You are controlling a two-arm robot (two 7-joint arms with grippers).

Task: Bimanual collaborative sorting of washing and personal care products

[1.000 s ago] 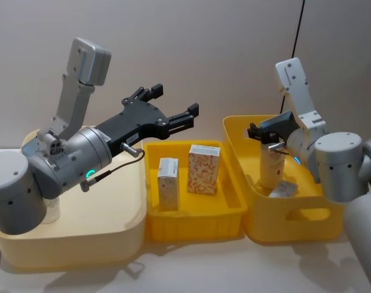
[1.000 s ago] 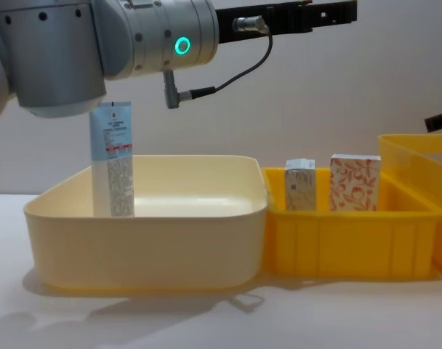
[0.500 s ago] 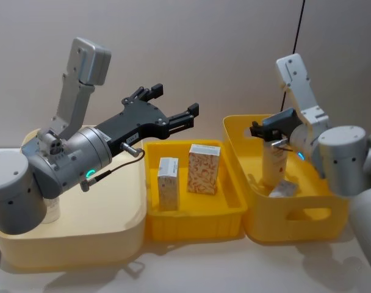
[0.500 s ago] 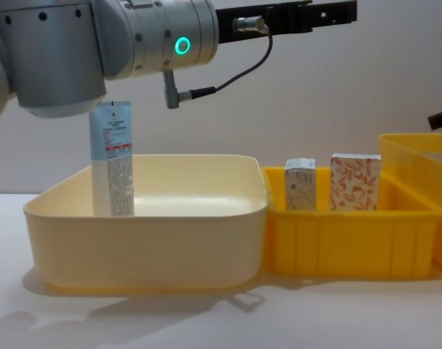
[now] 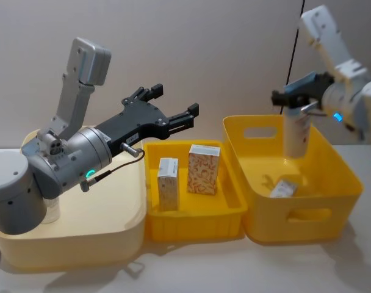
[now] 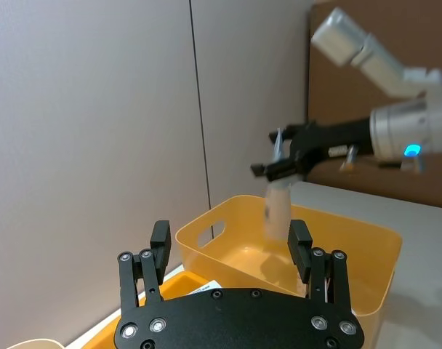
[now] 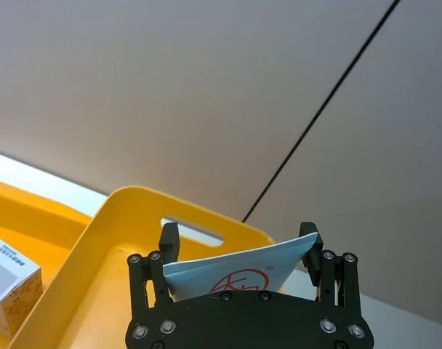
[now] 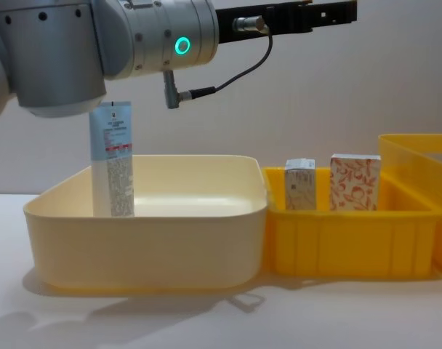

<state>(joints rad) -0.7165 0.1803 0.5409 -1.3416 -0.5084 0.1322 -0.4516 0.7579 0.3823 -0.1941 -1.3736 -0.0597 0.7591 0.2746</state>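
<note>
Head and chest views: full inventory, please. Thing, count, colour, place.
Cream tub: 1, pale yellow, robot's left.
Tube in tub: 1, pale blue and white, upright at the tub's left end.
Tray: 1, yellow, middle.
White carton: 1, white with blue, upright in tray.
Floral carton: 1, orange pattern, upright in tray.
Bin: 1, yellow with handles, robot's right.
Small carton: 1, white, lying in bin.
Held tube: 1, pale, above bin.
Left gripper: open, above tray.
Right gripper: shut on held tube.
</note>
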